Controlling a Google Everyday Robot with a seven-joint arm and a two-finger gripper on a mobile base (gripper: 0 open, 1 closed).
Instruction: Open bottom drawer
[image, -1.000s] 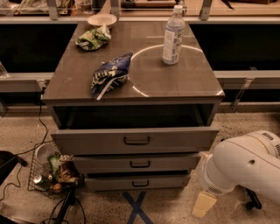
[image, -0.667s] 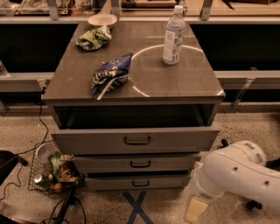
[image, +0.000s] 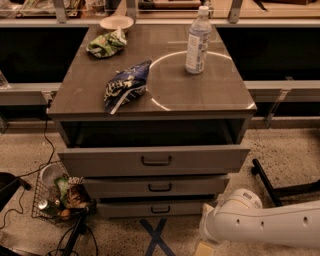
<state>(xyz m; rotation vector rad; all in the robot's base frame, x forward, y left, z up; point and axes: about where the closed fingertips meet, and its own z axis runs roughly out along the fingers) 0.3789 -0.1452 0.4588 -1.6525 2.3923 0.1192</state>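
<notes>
Grey bottom drawer (image: 125, 209), inside hidden, end effector (image: 204, 248) near

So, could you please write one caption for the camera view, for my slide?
Robot pincer hangs low, right of the bottom drawer, not yet touching it.

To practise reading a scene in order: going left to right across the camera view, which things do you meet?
wire basket on the floor → blue snack bag → water bottle. The gripper is at the bottom edge, below and right of the bottom drawer.
</notes>
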